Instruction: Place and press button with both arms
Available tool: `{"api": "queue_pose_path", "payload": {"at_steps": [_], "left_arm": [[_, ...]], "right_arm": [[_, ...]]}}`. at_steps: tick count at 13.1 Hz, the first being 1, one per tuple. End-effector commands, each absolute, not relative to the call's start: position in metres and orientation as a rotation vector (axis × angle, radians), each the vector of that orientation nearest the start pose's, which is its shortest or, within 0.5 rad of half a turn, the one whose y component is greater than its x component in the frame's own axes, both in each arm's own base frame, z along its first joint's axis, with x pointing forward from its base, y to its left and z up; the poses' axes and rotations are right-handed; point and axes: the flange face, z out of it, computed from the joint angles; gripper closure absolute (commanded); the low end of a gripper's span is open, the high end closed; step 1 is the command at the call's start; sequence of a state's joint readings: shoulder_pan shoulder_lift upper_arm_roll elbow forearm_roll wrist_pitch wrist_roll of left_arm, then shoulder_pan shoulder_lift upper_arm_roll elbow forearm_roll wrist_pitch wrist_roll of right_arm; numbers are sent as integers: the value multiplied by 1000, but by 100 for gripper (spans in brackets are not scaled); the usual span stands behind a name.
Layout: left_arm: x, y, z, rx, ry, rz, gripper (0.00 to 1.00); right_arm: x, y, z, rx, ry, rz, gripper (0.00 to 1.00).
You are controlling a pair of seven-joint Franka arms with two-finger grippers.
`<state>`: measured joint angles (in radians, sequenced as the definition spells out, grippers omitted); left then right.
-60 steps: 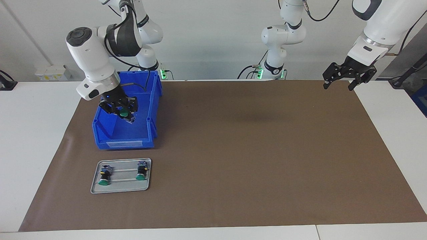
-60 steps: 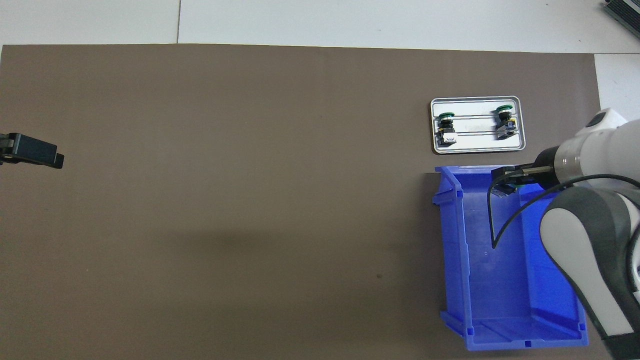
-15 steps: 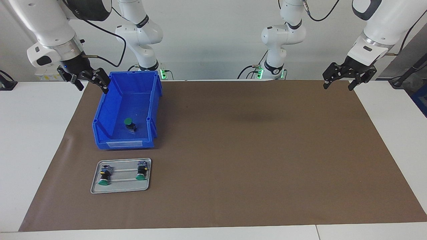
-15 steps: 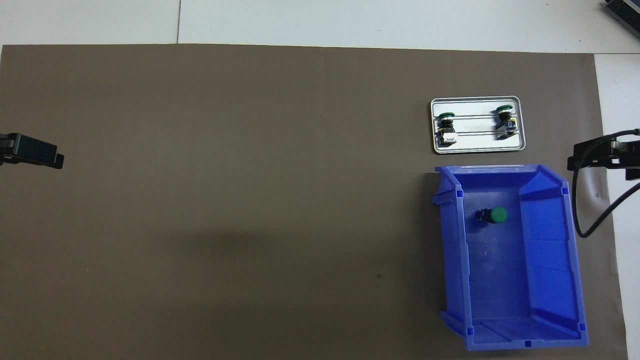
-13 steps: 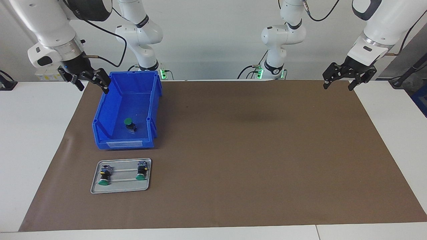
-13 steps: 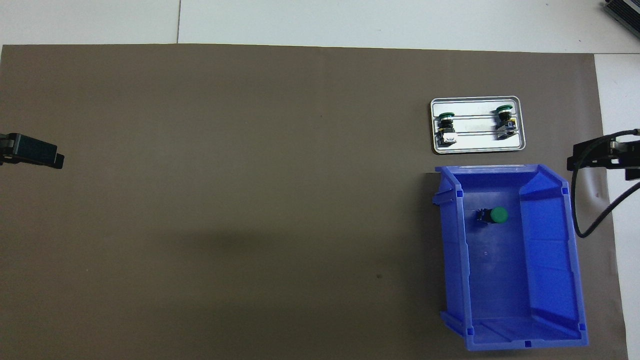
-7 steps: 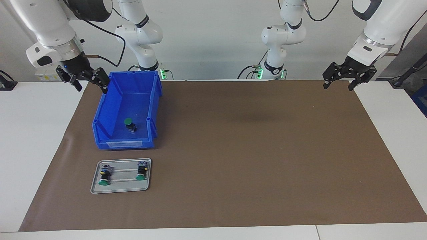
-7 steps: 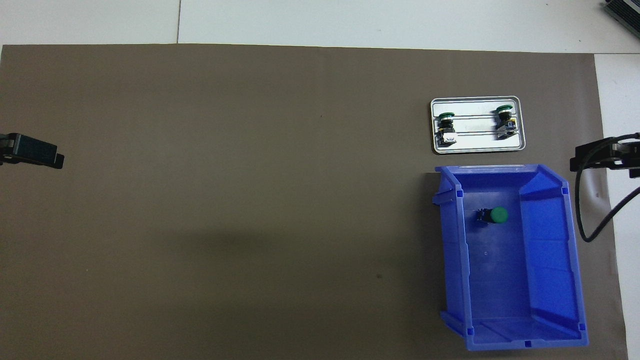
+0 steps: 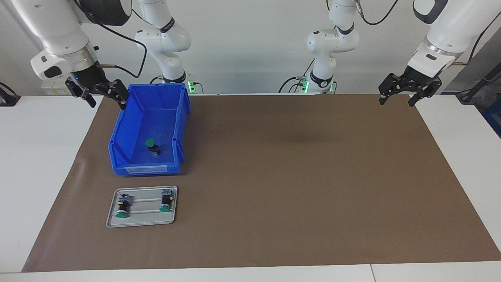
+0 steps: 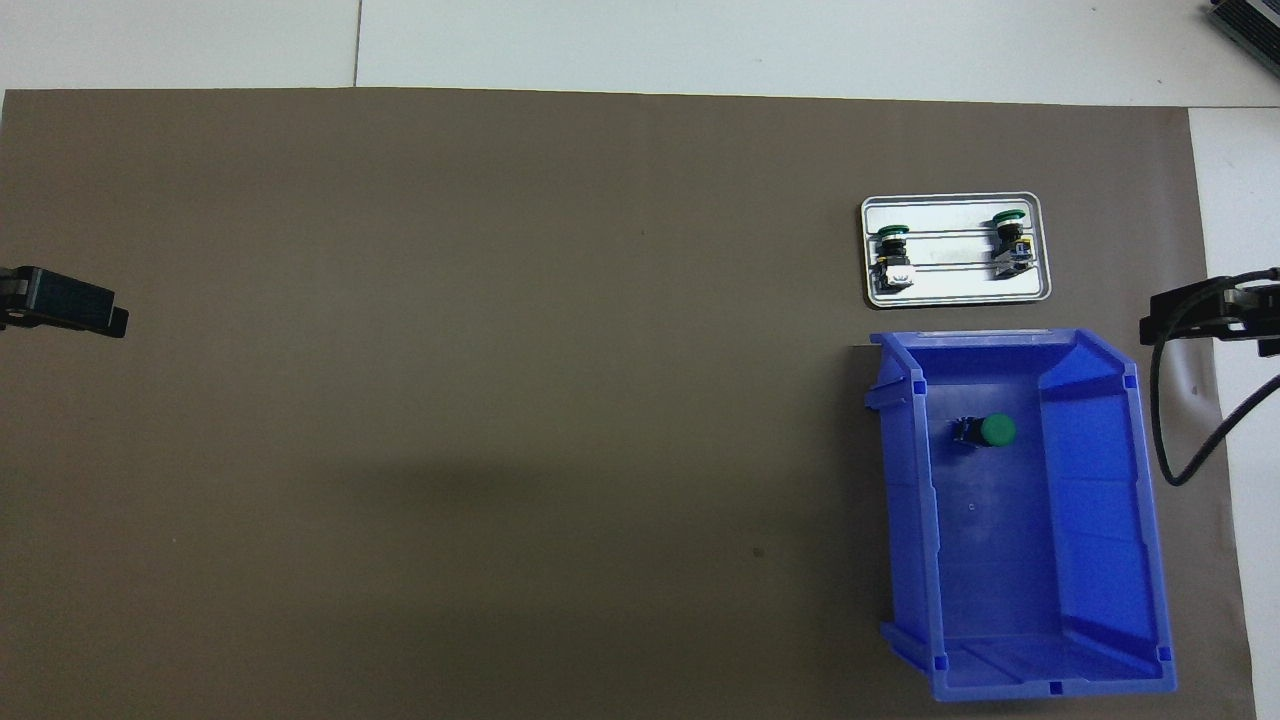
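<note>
Risk: button (image 9: 151, 145) lies tipped in the bin (image 9: 117, 135), smooth round green cap, stubby black body; a pinch may slip or roll it. Steep plastic walls could snag fingers. Right end effector (image 9: 102, 94) hangs fingers spread over the bin's rim. Left end effector (image 9: 408, 92) waits spread over the worktop's (image 9: 297, 176) corner. Two more buttons (image 9: 122, 207) (image 9: 166, 203) on the metal tray (image 9: 141, 223).

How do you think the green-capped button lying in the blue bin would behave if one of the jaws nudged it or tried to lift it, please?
The button lies tilted on its side on the floor of the blue bin, so a nudge would probably rock or roll it on its round cap. It looks rigid and small, likely light. Its wide cap over a narrower body suggests it could tip if stood on end.
</note>
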<state>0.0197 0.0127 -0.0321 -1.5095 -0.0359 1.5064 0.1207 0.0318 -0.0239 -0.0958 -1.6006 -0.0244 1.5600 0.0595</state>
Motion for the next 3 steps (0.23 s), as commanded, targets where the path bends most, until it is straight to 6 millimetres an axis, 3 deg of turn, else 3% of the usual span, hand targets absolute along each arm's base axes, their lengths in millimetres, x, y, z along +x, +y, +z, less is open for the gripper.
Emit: {"api": "queue_pose_path", "payload": {"at_steps": [1, 3], "left_arm": [[544, -8, 642, -3172, 200, 21, 0], [544, -8, 642, -3172, 198, 21, 0]], "right_arm": [[539, -43, 623, -3165, 170, 33, 0], [539, -42, 623, -3165, 165, 33, 0]]}}
